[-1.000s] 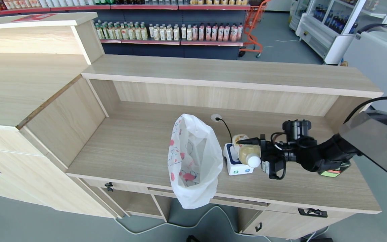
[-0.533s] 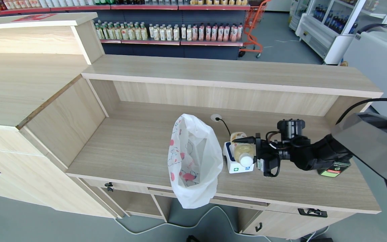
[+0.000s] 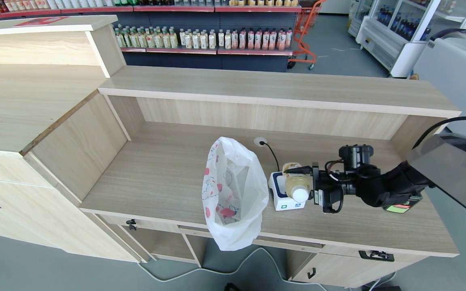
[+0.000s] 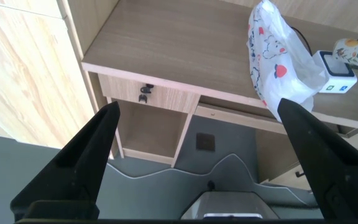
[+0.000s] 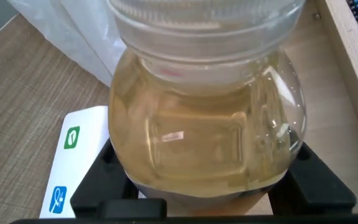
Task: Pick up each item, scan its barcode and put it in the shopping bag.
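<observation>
One item in hand: clear plastic bottle point(image 3: 295, 186) of yellow drink, clamped sideways by right gripper point(image 3: 303, 182) just above white box scanner point(image 3: 283, 201). Scan step; barcode facing unclear. Next: carry over white red-printed shopping bag point(image 3: 233, 194), release. Left gripper point(image 4: 199, 106) spread, empty.

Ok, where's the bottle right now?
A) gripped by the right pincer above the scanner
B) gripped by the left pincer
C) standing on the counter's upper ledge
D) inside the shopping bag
A: the right pincer grips the bottle on its side over the white scanner, with the shopping bag standing apart beside it.
</observation>
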Available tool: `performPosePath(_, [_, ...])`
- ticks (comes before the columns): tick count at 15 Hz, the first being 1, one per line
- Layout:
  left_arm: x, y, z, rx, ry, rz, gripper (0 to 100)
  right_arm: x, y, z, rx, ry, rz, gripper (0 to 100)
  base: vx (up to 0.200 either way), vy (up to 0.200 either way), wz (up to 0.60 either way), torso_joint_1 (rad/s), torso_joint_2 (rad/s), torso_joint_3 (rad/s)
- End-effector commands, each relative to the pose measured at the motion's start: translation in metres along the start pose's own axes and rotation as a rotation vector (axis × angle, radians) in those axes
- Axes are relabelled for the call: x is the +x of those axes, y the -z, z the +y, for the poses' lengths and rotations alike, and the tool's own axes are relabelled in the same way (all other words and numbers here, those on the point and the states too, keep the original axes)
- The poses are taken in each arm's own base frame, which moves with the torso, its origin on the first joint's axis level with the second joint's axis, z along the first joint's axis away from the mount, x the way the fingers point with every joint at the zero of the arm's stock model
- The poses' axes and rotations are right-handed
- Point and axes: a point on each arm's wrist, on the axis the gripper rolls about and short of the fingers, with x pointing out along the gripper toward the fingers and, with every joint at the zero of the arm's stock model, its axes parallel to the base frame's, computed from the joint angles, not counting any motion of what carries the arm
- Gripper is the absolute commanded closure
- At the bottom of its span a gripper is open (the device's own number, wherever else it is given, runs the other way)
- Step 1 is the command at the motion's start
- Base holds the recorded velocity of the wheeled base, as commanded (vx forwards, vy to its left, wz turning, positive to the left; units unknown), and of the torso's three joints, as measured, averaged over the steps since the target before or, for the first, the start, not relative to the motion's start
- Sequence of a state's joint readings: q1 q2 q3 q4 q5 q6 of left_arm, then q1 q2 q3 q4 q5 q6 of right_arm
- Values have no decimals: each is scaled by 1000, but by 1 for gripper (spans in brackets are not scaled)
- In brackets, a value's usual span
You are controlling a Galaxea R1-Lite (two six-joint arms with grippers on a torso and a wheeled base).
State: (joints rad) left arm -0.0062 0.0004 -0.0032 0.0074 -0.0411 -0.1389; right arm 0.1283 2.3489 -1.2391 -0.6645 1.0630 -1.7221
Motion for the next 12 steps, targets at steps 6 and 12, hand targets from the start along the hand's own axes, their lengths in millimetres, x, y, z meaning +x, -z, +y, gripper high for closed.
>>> performPosePath(6, [0,0,0,-1,0,0,0,-75,-23,-67,94,119,114,100,0,0,0,0,0,0])
performPosePath(12, [0,0,0,-1,0,0,0,-185,-96,-138,326,349,311,100,0,0,0,0,0,0])
